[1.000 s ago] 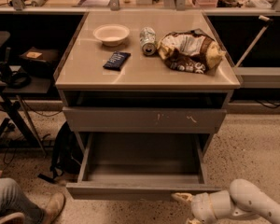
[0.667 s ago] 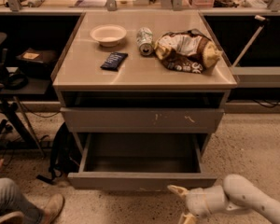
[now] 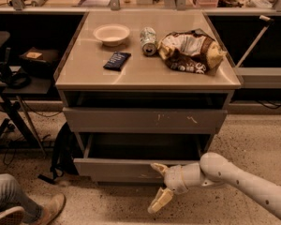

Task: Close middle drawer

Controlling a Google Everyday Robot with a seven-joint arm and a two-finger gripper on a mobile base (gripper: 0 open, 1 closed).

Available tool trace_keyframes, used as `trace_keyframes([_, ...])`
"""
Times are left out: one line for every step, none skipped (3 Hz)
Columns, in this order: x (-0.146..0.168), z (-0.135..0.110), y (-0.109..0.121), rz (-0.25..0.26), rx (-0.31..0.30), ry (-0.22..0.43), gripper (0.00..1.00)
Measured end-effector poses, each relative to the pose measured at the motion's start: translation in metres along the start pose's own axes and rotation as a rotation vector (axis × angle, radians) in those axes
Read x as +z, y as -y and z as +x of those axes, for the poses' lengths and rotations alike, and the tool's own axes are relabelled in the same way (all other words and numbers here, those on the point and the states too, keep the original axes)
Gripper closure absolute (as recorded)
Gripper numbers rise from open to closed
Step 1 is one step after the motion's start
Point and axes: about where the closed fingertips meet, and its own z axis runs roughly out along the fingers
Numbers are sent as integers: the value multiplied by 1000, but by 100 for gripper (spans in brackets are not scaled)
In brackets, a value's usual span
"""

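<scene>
Gripper (image 3: 159, 184) at one middle drawer (image 3: 113, 168)

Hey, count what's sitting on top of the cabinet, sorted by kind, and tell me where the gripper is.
bowl: 1
can: 1
dark packet: 1
crumpled snack bag: 1
Total: 4
The gripper, fingers open, is low at the front panel of the middle drawer.

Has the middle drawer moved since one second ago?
Yes: the middle drawer slid inward, toward the scratched drawer front above; the open end effector is at its front.
</scene>
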Motion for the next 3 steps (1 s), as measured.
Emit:
trace_keyframes([0, 0, 0, 0, 0, 0, 0])
trace_keyframes([7, 25, 20, 17, 58, -32, 0])
trace_keyframes([16, 57, 45, 0, 136, 40, 0])
